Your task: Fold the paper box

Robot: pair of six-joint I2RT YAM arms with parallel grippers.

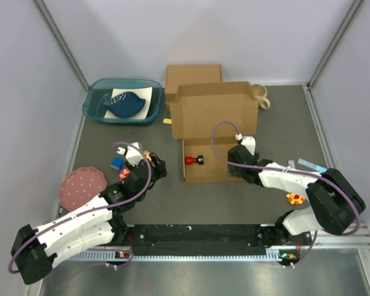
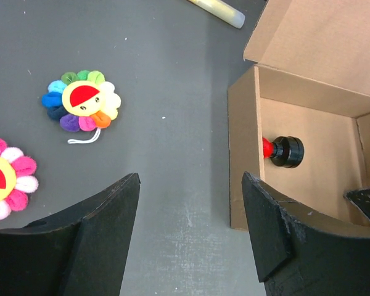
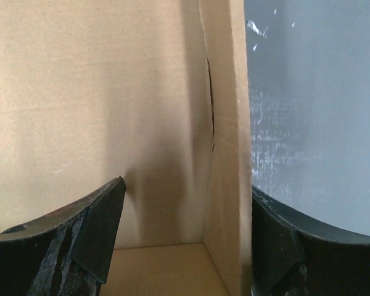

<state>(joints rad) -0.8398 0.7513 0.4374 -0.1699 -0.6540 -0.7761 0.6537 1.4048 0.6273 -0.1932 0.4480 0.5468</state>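
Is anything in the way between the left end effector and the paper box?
Nothing visible. Only bare mat lies between the open left end effector and the side wall of the paper box. A small red-and-black object sits inside the box, beyond that wall.

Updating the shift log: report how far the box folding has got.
Done: the paper box has its side walls standing, forming a shallow tray with a small red-and-black object inside. In hand: the right tool is open astride the right wall; the left tool is open beside the left wall, gripping nothing. Left: the big lid flap stands open at the back, not yet folded down.
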